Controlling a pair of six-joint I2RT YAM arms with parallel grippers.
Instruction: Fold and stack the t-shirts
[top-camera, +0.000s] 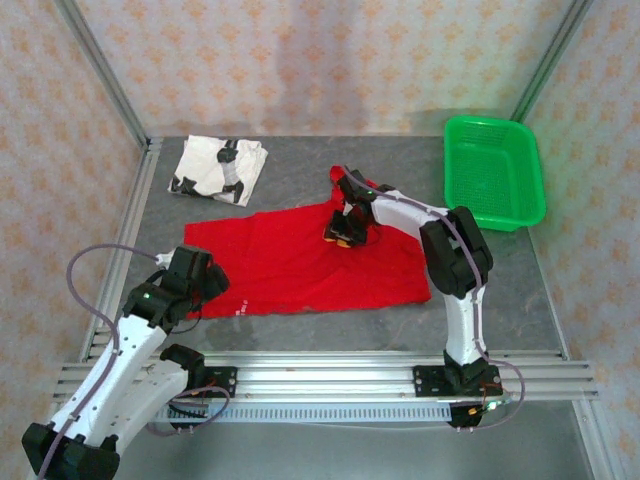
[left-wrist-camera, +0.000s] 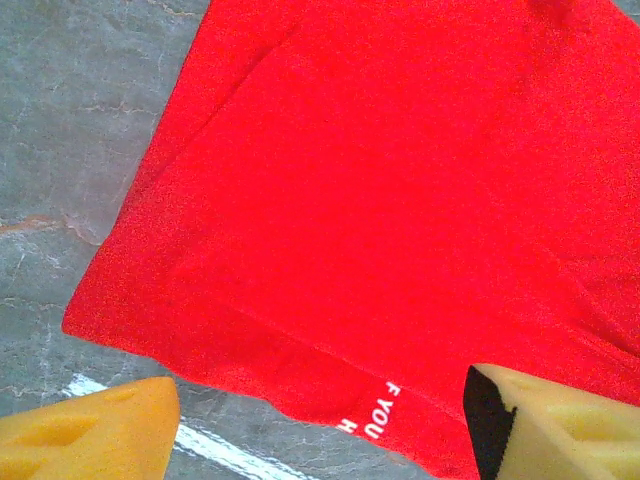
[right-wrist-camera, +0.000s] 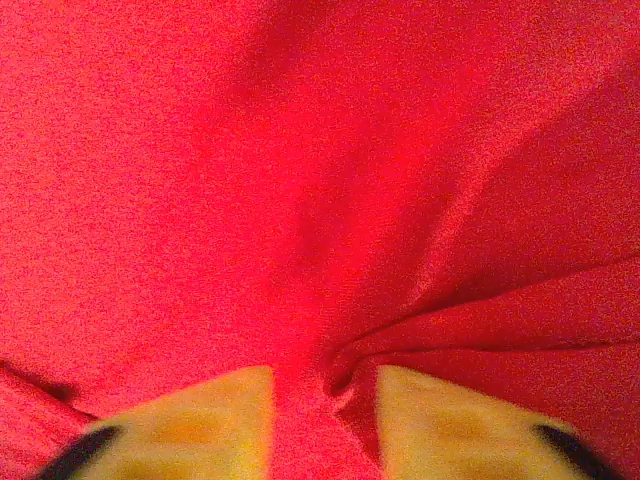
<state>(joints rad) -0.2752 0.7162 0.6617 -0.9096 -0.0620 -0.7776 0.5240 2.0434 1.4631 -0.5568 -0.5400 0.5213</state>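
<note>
Folding of the bright red cloth t-shirt (top-camera: 290, 265) begins; the right gripper (right-wrist-camera: 322, 425) is opening just over it, holding nothing; the left gripper (left-wrist-camera: 322, 405), wide open and empty, should grasp the near hem next.

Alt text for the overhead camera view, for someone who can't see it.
A red t-shirt lies spread on the table, the right gripper opening just over it near its far edge. The left gripper hovers at its left corner; a folded white t-shirt and green basket sit behind.
</note>
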